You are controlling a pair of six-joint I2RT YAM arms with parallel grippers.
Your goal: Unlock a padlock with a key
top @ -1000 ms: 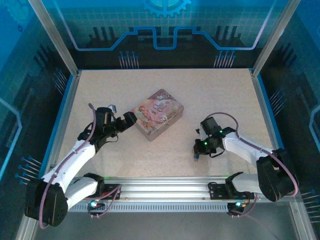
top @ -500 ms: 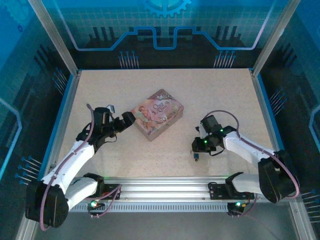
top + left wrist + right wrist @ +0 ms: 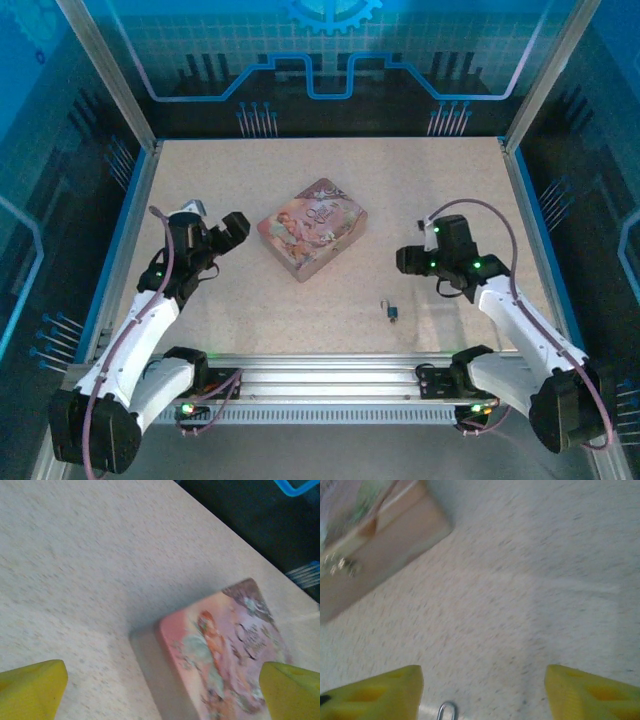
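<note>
Padlock (image 3: 392, 311) lies loose on the table (image 3: 250, 300), near-right of the tin box (image 3: 312, 229), clear of both arms. Too small to tell whether the shackle is open, or to pick out the key. Long axis looks roughly near-far. Left gripper (image 3: 238, 228) and right gripper (image 3: 403, 260) are both wide and empty. My read: the unlock isn't confirmed.

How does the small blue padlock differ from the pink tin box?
The pink pictured tin box is far larger than the tiny blue-bodied metal padlock. The box is rectangular and colourfully printed; the padlock is plain with a curved shackle. Both lie free on the table.
</note>
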